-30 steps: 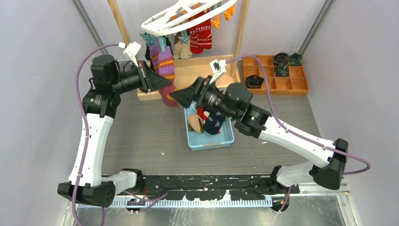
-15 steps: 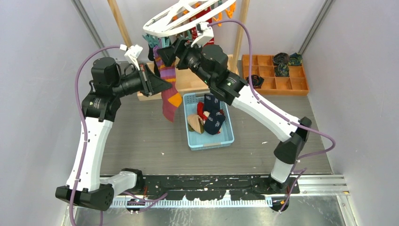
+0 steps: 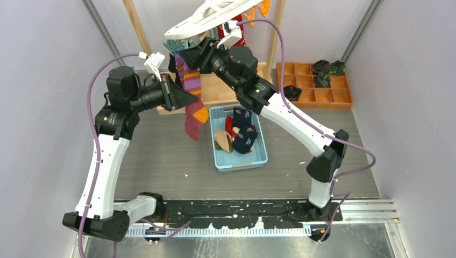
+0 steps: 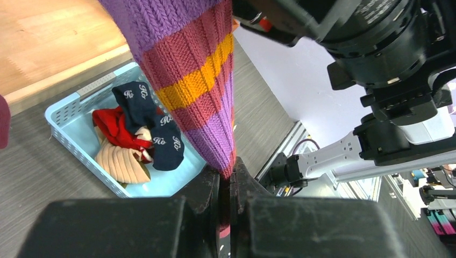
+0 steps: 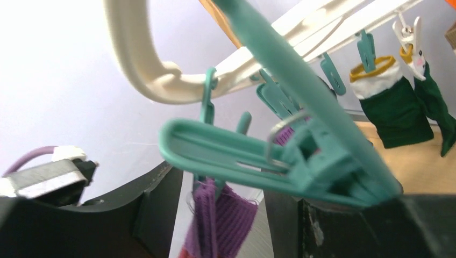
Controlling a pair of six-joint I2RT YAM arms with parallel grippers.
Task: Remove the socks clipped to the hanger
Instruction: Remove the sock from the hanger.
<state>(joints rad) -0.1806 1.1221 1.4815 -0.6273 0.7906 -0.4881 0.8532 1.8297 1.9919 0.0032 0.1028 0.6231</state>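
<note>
Between clenched fingers of left end effector [image 4: 226, 180]: 1 purple-striped sock [image 4: 199, 80], pinched. Right end effector [image 5: 231, 196], jaws apart, straddles 1 teal clip [image 5: 242, 156] on hanger [image 5: 134, 54]; sock's top just beneath. Beyond it, 2 green socks [image 5: 395, 105] clipped. Below left end effector: basket [image 4: 64, 115] w/ 2 navy, 1 red, 1 beige.

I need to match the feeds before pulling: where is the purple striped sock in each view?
Top external: the purple striped sock hangs left of centre, under the white hanger, beside the blue basket.
Left wrist: the sock fills the upper middle, tip in the left hand.
Right wrist: the sock, bottom centre, under a teal clip.
Landmark: the hanger for top and right wrist; the basket for top and left wrist.
</note>
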